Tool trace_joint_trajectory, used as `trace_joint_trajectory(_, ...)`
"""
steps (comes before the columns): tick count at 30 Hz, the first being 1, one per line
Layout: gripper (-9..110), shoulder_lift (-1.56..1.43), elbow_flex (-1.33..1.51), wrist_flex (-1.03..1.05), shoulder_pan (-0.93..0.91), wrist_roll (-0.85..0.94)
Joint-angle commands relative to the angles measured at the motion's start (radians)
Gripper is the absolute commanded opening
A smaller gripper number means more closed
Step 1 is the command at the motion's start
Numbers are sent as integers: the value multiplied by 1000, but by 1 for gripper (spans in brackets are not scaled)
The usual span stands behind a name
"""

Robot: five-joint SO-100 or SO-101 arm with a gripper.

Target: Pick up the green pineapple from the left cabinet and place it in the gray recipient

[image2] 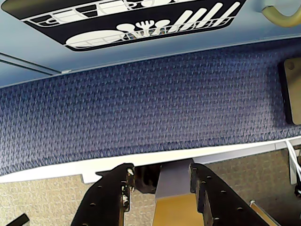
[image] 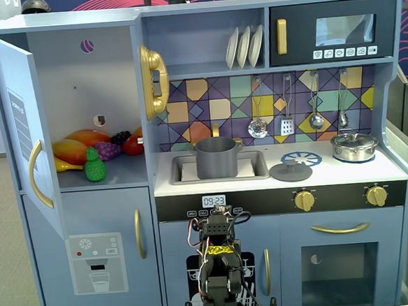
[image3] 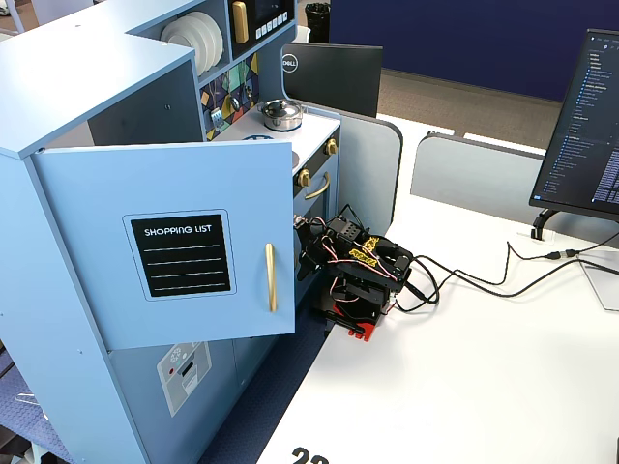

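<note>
In a fixed view from the front, your pineapple [image: 95,165] stands upright at the near edge of the cabinet [image: 80,77] shelf, on the left, just ahead of the mango [image: 74,149] and grapes [image: 108,149]. That forward spot leaves it reachable without disturbing the fruit behind. The door [image: 22,131] hangs wide open, so the way in is clear. The gray pot [image: 216,157] sits in the sink, right of the cabinet, mouth up to receive. Your arm [image: 219,264] is folded low in front.

In the wrist view, the jaws [image2: 160,181] hang apart and empty, aimed down at blue carpet below the kitchen front.

In the other fixed view, the open door [image3: 174,242] hides the shelf; the arm [image3: 358,271] rests folded at the desk [image3: 464,387] edge. You have the whole reach ahead of you, I judge.
</note>
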State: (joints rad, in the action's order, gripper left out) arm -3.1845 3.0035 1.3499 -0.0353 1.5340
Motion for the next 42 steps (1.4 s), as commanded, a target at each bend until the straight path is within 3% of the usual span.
trace_joint_trajectory(1, 0, 6, -2, 181, -31, 8)
trace_joint_trajectory(12, 0, 6, -2, 181, -32, 8)
trace_joint_trajectory(17, 0, 8, -2, 127, 114, 8)
trace_joint_trajectory(21, 0, 9, -17, -210, 405, -34)
trace_joint_trajectory(23, 0, 14, -32, -514, 554, -103)
trace_joint_trajectory(26, 0, 89, -32, -1083, 715, -75)
trace_joint_trajectory(27, 0, 117, -66, -1177, 755, -37)
trace_joint_trajectory(31, 6, 288, -290, -1296, 853, 32)
trace_joint_trajectory(34, 15, 414, -428, -1328, 856, 75)
trace_joint_trajectory(42, 26, 634, -621, -1378, 813, 77)
